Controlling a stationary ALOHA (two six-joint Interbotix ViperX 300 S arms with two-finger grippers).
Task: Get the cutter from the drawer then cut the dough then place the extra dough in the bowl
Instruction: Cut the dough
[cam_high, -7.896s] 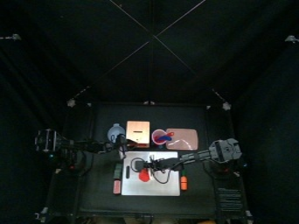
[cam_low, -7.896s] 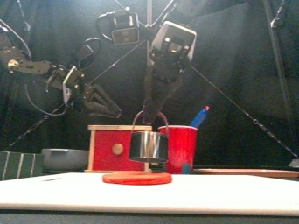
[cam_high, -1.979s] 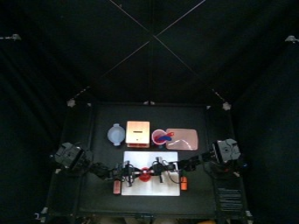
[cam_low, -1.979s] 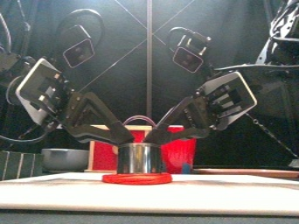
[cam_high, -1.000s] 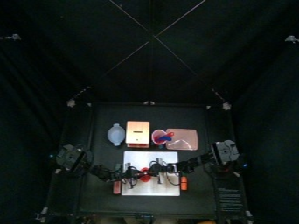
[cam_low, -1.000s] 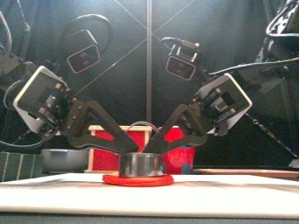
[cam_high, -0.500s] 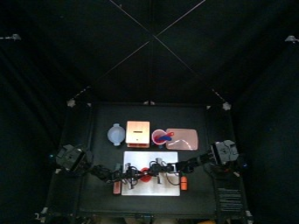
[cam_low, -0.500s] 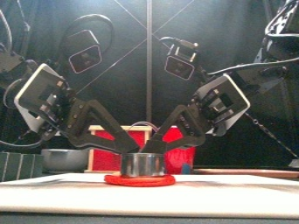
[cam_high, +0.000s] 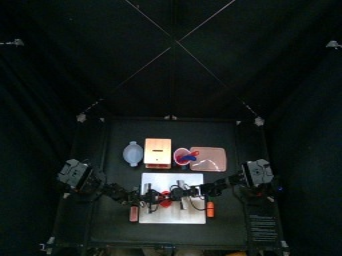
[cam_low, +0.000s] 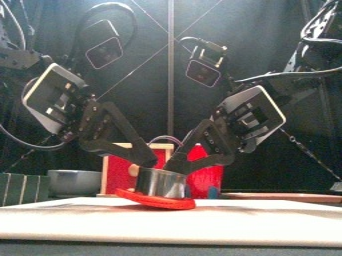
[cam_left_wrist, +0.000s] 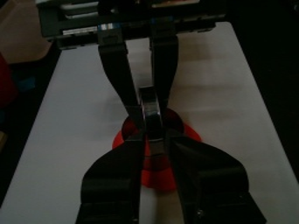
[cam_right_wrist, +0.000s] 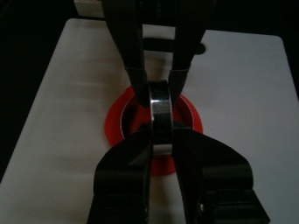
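The round metal cutter (cam_low: 163, 183) stands in the red dough (cam_low: 160, 199) on the white cutting board (cam_low: 80, 226). Dough and cutter sit tilted, the left side raised off the board. My left gripper (cam_low: 139, 178) comes in from the left and my right gripper (cam_low: 189, 180) from the right. Each is shut on the cutter's wall. In the left wrist view the cutter (cam_left_wrist: 152, 107) shows from above on the dough (cam_left_wrist: 158, 156), and the right wrist view shows the same cutter (cam_right_wrist: 160, 107) over the dough ring (cam_right_wrist: 121, 124). From above, cutter (cam_high: 166, 193) and both grippers meet at mid-board.
Behind the board stand the blue-grey bowl (cam_high: 131, 153), the wooden box (cam_high: 158, 152) and the pink tray (cam_high: 211, 158) with the red cup (cam_high: 185, 156). A small pinkish-red thing lies at the left edge of the board (cam_high: 174, 212) and an orange one at the right edge.
Both grippers have come down with the cutter. The dough, flat on the board before, now tilts with its left edge lifted.
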